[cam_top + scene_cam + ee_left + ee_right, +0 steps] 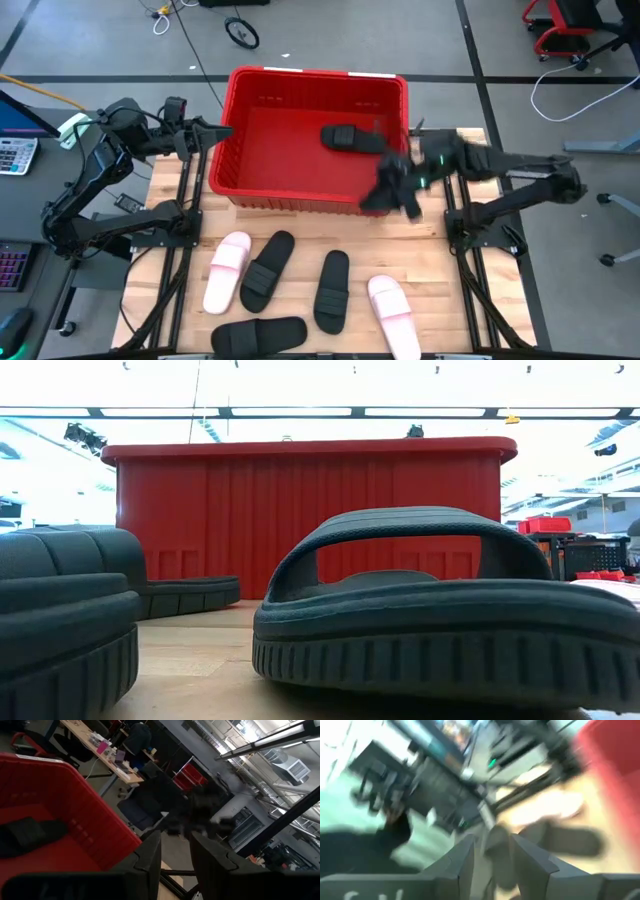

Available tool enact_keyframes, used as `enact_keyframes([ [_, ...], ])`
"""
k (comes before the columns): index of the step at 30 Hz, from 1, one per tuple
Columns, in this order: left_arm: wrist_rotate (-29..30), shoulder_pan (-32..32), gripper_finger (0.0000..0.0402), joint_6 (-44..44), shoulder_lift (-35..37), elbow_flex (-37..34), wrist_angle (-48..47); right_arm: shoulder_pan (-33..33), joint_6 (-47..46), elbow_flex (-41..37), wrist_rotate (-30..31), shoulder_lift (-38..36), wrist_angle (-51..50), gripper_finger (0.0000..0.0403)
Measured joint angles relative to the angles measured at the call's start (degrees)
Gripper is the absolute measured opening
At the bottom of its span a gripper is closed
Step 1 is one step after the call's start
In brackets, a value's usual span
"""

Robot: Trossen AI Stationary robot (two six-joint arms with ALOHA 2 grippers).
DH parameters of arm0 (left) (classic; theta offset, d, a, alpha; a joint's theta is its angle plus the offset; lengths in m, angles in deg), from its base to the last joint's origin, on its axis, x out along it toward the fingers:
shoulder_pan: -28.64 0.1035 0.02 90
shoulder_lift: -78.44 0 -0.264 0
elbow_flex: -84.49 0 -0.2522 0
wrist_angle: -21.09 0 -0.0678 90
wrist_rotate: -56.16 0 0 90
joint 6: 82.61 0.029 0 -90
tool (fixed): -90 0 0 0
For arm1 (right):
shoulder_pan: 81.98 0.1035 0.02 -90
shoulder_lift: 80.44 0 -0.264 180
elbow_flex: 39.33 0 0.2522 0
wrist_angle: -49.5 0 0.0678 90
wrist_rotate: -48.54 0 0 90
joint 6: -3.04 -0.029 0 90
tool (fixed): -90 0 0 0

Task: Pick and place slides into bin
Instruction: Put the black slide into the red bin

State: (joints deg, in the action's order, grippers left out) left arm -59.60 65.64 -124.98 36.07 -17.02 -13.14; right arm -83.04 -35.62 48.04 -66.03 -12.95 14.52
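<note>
The red bin (312, 88) stands at the table's far middle with one black slide (350, 138) lying on its floor. In front of it on the table lie two pale pink slides (228, 270) (392, 312) and three black slides (268, 270) (332, 290) (258, 335). My left gripper (222, 133) hangs open and level just outside the bin's left rim, with nothing between its fingers (150, 855). My right gripper (387, 197), blurred, is above the bin's near right corner. Its fingers (465, 860) stand apart with nothing between them.
The low view looks across the table past a black slide (440, 610) close in front and another (60, 615) at the left to the bin's near wall (310, 510). Both arms' frames stand on the table's left and right sides. A keyboard (15, 155) lies off the table's left.
</note>
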Motion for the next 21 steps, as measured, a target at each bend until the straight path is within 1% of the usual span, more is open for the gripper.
enact_keyframes([
  [2,0.0,0.0,0.0107,0.0,0.0,0.0,0.0,6.7,0.6,0.0,4.0,1.0,-2.5,0.0140],
  [4,0.0,0.0,0.0107,0.0,0.0,0.0,0.1,11.7,2.3,0.0,6.8,3.4,-5.9,0.0150],
  [6,0.0,0.0,0.0107,0.1,0.0,0.0,0.1,15.4,2.8,0.0,8.5,7.0,-10.1,0.0160],
  [8,0.0,0.0,0.0107,0.2,0.0,0.0,0.1,17.8,3.2,-0.1,9.1,11.2,-11.6,0.0169],
  [11,0.0,0.0,0.0107,0.1,0.0,0.0,0.1,19.3,7.1,-0.1,9.1,17.1,-9.4,0.0178],
  [13,0.0,0.0,0.0107,0.1,0.0,0.0,0.1,19.3,11.3,0.0,8.5,20.9,-7.8,0.0182],
  [15,0.0,0.0,0.0107,-0.3,0.0,0.0,0.1,18.6,12.7,0.0,7.5,24.8,-7.4,0.0185],
  [16,0.0,0.0,0.0107,-0.6,0.0,0.0,0.1,18.1,12.4,0.0,6.5,26.7,-7.2,0.0186],
  [19,0.0,0.0,0.0107,-0.8,0.0,0.0,0.0,17.1,10.4,0.0,0.2,32.4,-6.1,0.0188],
  [21,0.0,0.0,0.0107,-0.8,0.0,0.0,0.0,17.3,9.8,0.0,-1.9,35.9,-3.2,0.0188],
])
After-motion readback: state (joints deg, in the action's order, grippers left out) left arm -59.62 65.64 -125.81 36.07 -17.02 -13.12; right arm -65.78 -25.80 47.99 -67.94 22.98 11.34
